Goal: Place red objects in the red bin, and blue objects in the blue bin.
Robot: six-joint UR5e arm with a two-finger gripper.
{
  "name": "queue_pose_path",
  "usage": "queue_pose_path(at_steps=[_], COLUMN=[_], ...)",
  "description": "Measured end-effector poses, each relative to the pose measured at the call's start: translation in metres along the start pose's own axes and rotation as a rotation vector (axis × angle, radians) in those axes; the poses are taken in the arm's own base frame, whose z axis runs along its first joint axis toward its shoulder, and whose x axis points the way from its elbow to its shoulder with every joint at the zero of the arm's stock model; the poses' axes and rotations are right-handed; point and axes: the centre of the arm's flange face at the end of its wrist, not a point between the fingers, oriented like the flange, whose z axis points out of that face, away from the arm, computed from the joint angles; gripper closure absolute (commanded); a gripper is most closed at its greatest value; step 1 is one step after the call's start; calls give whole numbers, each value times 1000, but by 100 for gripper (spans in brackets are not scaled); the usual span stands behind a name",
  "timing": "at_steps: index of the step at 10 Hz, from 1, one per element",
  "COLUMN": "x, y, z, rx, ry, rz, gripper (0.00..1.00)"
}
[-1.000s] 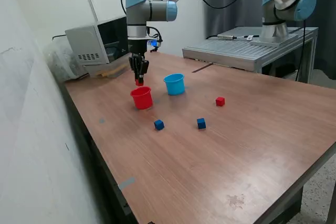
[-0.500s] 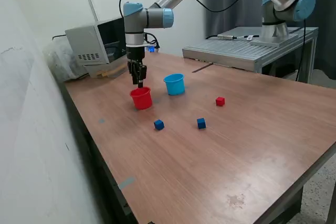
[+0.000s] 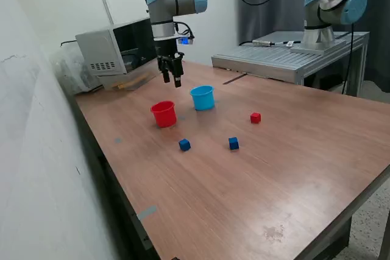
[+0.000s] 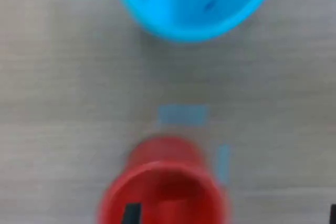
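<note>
Red bin [image 3: 164, 114] upright, rim upward, beside blue bin [image 3: 202, 97]; hand [image 3: 172, 80] above, gripper open and empty

No lettering, label, brand, number or sign could be read in either view; the grey box [image 3: 116, 50] behind the table [image 3: 292, 168] showed only vents and a dark panel; the cups and cubes were plain; the wrist view was blurred.
</note>
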Motion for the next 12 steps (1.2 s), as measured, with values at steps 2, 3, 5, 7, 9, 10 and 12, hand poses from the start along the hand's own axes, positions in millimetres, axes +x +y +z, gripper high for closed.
queue_pose_path(at_steps=[2,3,5,7,9,10,12], x=[59,88,128,154,178,190,213], y=[-39,-62,-104,-133,-145,-146,-147], z=[-14,-11,11,31,43,52,80], rx=[65,103,176,190,167,152,148], ry=[33,47,68,75,116,134,146], rz=[-91,-154,-232,-277,-288,-272,-249], gripper=[0,0,0,0,0,0,0])
